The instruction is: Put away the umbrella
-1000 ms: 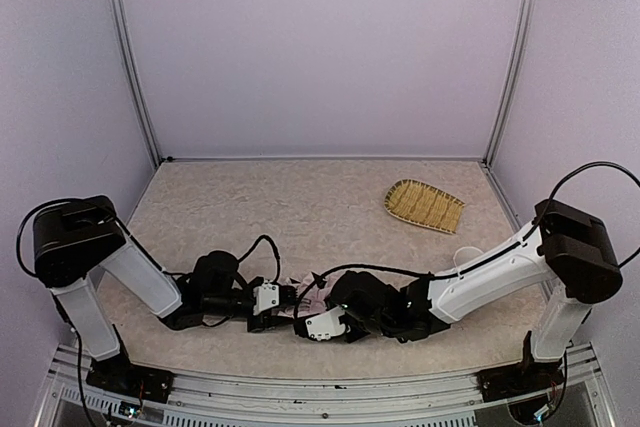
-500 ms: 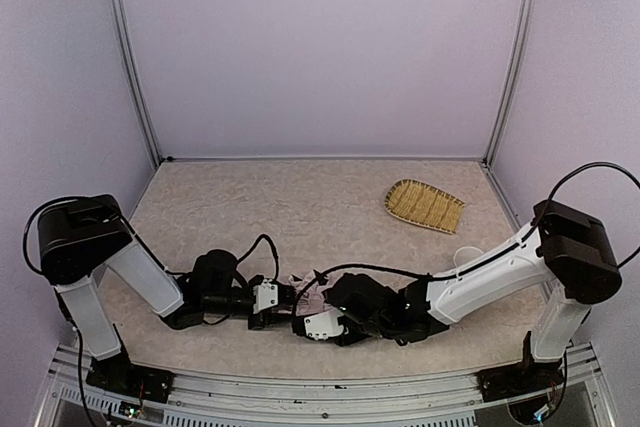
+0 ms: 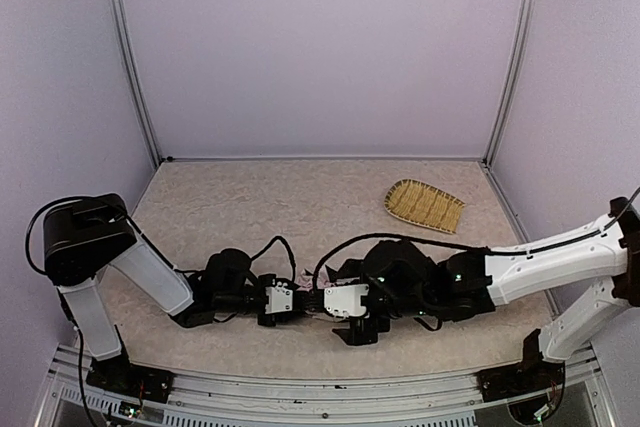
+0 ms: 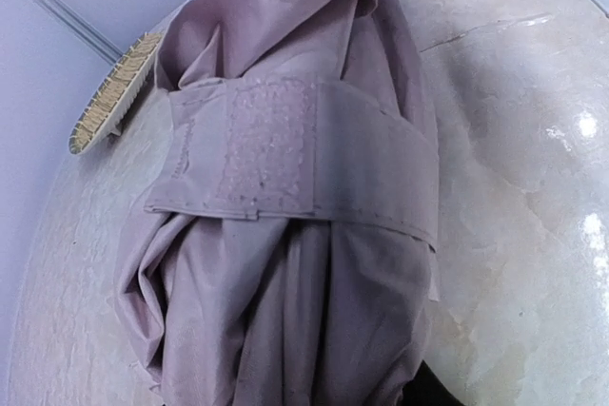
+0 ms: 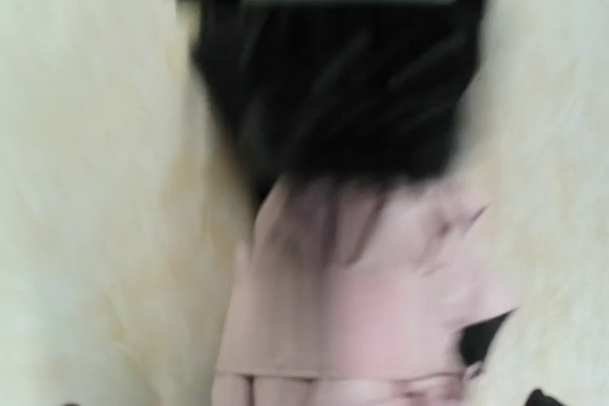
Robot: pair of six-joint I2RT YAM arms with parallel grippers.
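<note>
The umbrella lies folded at the near middle of the table, only small pink bits of it showing between the two grippers. In the left wrist view its pale pink fabric fills the frame, bound by a strap with a hook-and-loop patch. My left gripper is shut on its left end, fingers hidden under the cloth. My right gripper sits at its right end, open. The right wrist view is blurred: pink fabric lies loose below the black body of the left gripper.
A woven bamboo tray lies at the back right of the table; the left wrist view shows it edge-on. Pale walls and metal posts close in the table on three sides. Black cables loop over both wrists.
My right gripper has opened and let go of the umbrella, and its arm has swung up and to the right. The left gripper has slid slightly right, still on the umbrella.
</note>
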